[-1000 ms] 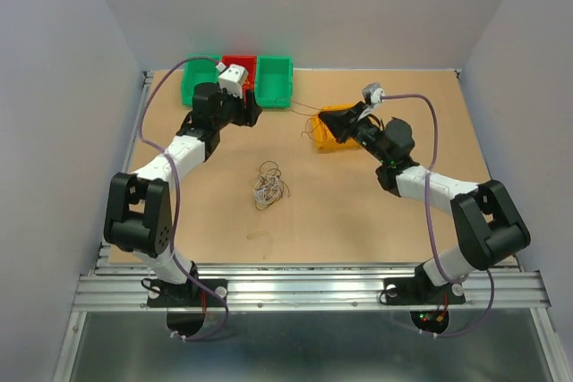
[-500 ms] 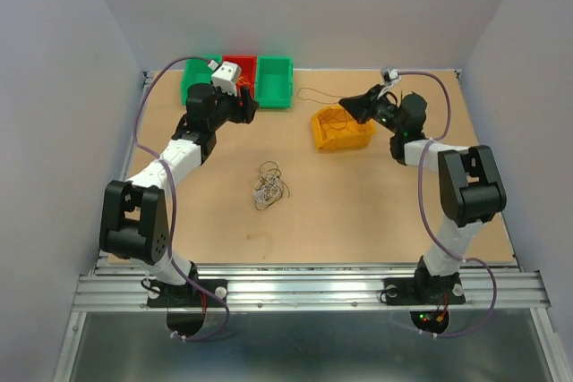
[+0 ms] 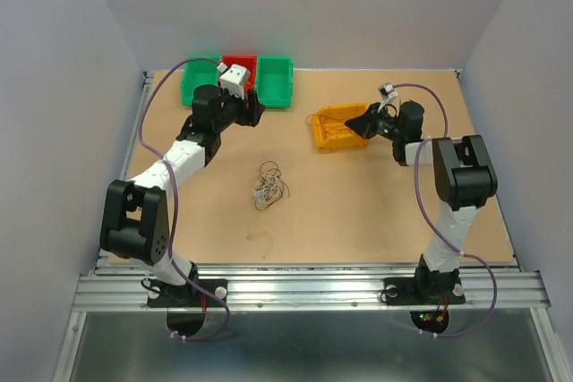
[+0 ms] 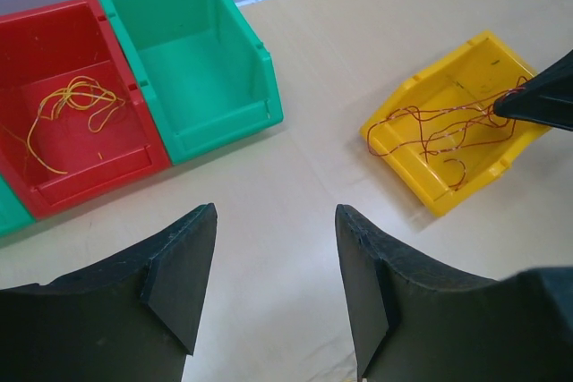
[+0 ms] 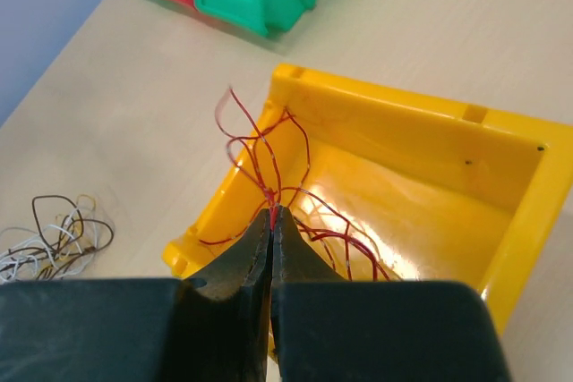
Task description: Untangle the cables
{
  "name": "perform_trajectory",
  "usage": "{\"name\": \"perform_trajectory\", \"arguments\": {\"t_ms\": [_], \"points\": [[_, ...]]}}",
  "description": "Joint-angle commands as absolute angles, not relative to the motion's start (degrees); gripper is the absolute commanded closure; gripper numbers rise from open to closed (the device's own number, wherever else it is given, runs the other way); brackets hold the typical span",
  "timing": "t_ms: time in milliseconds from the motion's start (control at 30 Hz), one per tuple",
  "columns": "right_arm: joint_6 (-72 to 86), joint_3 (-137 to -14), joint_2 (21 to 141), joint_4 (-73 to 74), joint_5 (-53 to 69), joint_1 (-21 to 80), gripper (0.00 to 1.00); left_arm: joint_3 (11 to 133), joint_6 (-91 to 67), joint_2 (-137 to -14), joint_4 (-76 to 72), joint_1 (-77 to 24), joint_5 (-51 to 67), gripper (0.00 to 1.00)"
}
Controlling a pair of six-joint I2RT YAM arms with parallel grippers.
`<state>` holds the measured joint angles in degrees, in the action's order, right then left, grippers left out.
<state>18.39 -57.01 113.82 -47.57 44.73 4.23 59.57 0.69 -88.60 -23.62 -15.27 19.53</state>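
A small tangle of white and dark cables (image 3: 269, 185) lies mid-table; it also shows at the left edge of the right wrist view (image 5: 49, 239). My right gripper (image 5: 271, 212) is shut on a red cable (image 5: 269, 163) whose loops hang inside and over the rim of the yellow bin (image 5: 421, 176). In the top view that gripper (image 3: 356, 123) sits over the yellow bin (image 3: 333, 128). My left gripper (image 4: 273, 248) is open and empty above bare table, near the back bins (image 3: 235, 103). A yellow cable (image 4: 72, 109) lies in the red bin (image 4: 63, 51).
Green bins (image 3: 274, 80) flank the red bin (image 3: 240, 62) at the back left. In the left wrist view the green bin (image 4: 192, 60) is empty and the yellow bin (image 4: 448, 185) holds red wire. A faint thin strand (image 3: 260, 241) lies nearer the front.
My right gripper has lowered and drawn back over the yellow bin with the red cable, which now rests in the bin. The left arm has shifted only slightly.
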Motion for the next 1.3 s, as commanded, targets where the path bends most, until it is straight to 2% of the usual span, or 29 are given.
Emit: {"name": "perform_trajectory", "arguments": {"t_ms": [0, 233, 400, 567, 933, 1267], "points": [[14.15, -60.38, 110.05, -39.39, 41.76, 4.22, 0.99, 58.54, 2.72, -86.31, -26.19, -16.26, 18.64, 0.34], [10.9, -64.68, 107.23, -21.83, 32.8, 4.39, 0.99, 58.45, 4.3, -86.31, -25.75, -17.93, 16.44, 0.34], [10.37, -68.8, 107.93, -18.02, 29.89, 5.01, 0.99, 58.8, 5.8, -87.01, -25.14, -20.12, 14.15, 0.34], [6.87, -75.3, 109.68, -8.36, 19.44, 8.17, 0.99, 59.59, 6.33, -87.8, -24.61, -20.92, 12.57, 0.34], [2.99, -90.78, 120.3, 14.21, -5.87, 16.61, 1.0, 60.12, 7.12, -88.42, -23.64, -21.36, 11.95, 0.34], [3.08, -98.08, 128.05, 19.34, -11.86, 17.23, 1.0, 60.38, 7.47, -88.77, -23.03, -21.8, 11.42, 0.34]]}}
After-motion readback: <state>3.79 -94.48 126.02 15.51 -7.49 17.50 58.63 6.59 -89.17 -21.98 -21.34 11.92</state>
